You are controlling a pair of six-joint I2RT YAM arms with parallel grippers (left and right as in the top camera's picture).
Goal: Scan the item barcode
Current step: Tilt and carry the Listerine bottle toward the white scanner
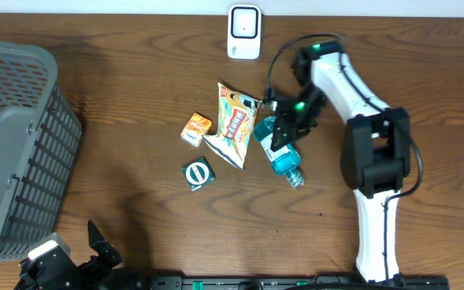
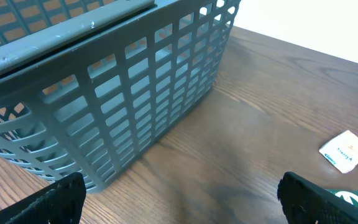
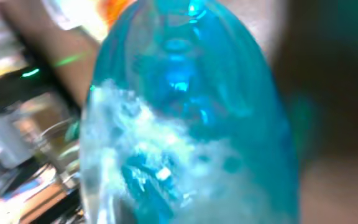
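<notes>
Beside bottle (image 1: 284, 163): snack bag (image 1: 234, 125) touching; orange box (image 1: 196, 129), scanner (image 1: 244, 32) apart.

The blue bottle (image 3: 185, 124) is blurred, apparently too close

Table (image 1: 135, 89): wood, dark brown, with plain grain lines. I grade the finish as satin with a dull sheen.

Basket (image 1: 22, 121): grey moulded plastic lattice, matt, with smooth bars and rim.

Bottle (image 1: 287, 161): see-through blue plastic. It is glossy, with bright highlights across it in my right wrist view.

Snack bag (image 1: 234, 125): printed film, shiny and creased.

Small orange box (image 1: 196, 129): looks to me like printed card. I cannot confirm the finish.

Green packet (image 1: 199, 174): appears to be a smooth printed wrap, too small for me to grade.

Scanner (image 1: 244, 32): white plastic, smooth, with a slight gloss.

My right arm (image 1: 374, 234): smooth white plastic shell, with matt black housings at the joints.
</notes>
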